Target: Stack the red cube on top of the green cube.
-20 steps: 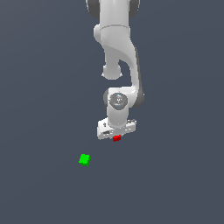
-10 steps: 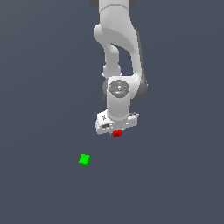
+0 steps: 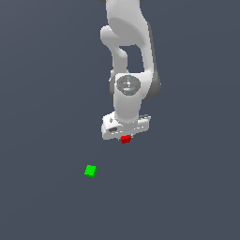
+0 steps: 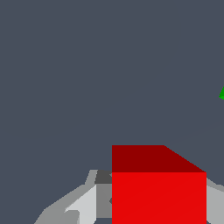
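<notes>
Risen since earlier: claw (image 3: 125,136) pinching one red cube (image 3: 125,138); one green cube (image 3: 90,171) well apart on worktop.

The arm (image 3: 129,51) looks like smooth white plastic with a soft sheen. The tool (image 3: 125,133) is matt white and grey. The red cube (image 3: 125,138) and green cube (image 3: 90,171) are plain, flat-coloured, untextured. The bench (image 3: 42,93) is uniformly matt slate-grey.
</notes>
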Tool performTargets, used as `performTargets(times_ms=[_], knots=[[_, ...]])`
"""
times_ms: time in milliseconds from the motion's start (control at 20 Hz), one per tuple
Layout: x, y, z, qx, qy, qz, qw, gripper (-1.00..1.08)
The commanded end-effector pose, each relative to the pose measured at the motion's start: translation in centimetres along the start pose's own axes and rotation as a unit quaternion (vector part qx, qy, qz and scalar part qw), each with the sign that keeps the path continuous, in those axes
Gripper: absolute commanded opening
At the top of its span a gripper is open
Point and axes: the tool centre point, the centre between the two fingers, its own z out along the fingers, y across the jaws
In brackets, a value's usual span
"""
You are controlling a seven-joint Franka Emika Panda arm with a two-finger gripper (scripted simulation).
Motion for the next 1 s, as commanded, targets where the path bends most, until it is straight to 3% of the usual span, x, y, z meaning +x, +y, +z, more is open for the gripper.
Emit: performTargets(times_ms=[0, 450, 950], knots=[[0.0, 0.0, 0.0, 0.0, 0.0, 0.0, 1.0, -1.0], [0.9, 2.4, 0.8, 0.0, 0.0, 0.0, 1.0, -1.0], [3.4, 8.4, 2.7, 0.0, 0.0, 0.0, 1.0, -1.0]])
